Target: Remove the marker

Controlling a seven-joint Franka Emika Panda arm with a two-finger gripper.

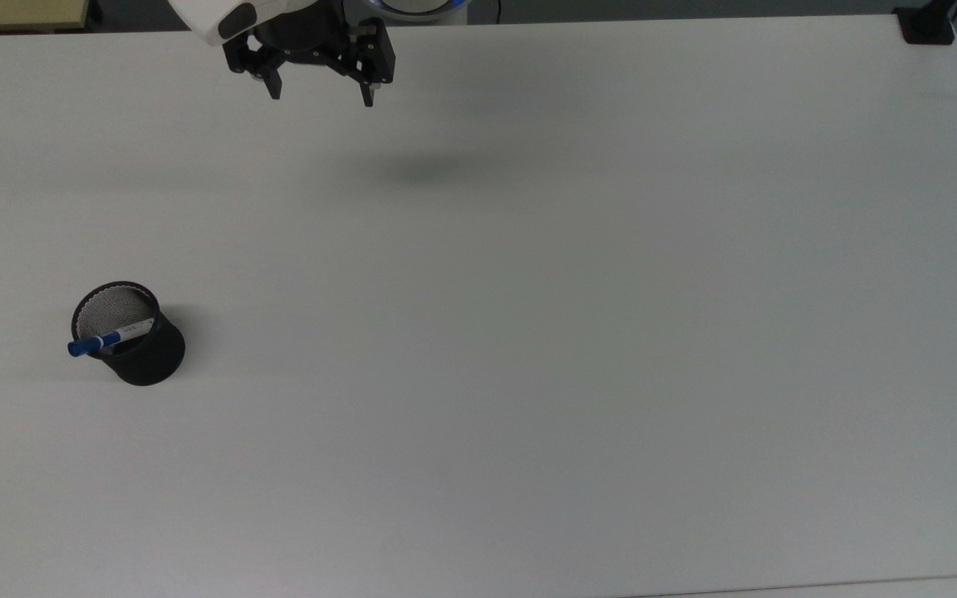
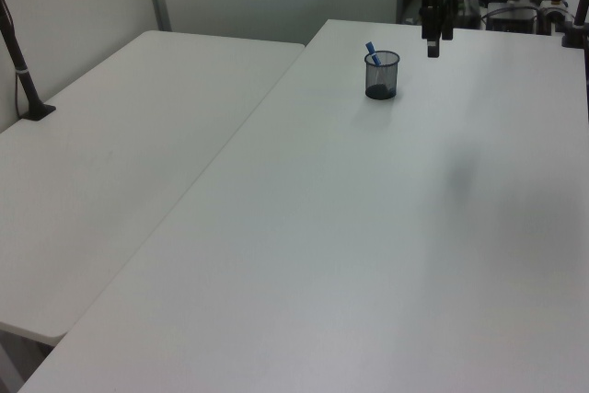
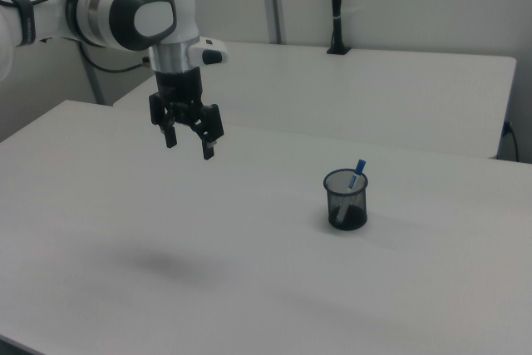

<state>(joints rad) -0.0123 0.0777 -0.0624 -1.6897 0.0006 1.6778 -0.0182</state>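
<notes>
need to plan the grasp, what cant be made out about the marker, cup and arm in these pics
- Marker: its lower end is hidden inside the mesh cup in the top view; its print is too small to read.
- Arm: the top view's upper edge cuts it off above the open gripper.
- Cup bottom: dark in the right view, contents unclear.

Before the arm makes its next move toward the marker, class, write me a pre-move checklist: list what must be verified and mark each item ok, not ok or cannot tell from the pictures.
1. Gripper open and empty: ok, fingers spread with nothing between them.
2. Marker reachable: ok, its blue cap sticks out above the rim of the black mesh cup.
3. Cup upright on the table: ok.
4. Gripper lined up over the marker: not ok; in the right view the gripper hangs high and well to the right view's left of the cup.
5. Path across the table free of obstacles: ok.
6. Marker loose enough to lift out freely: cannot tell.
</notes>
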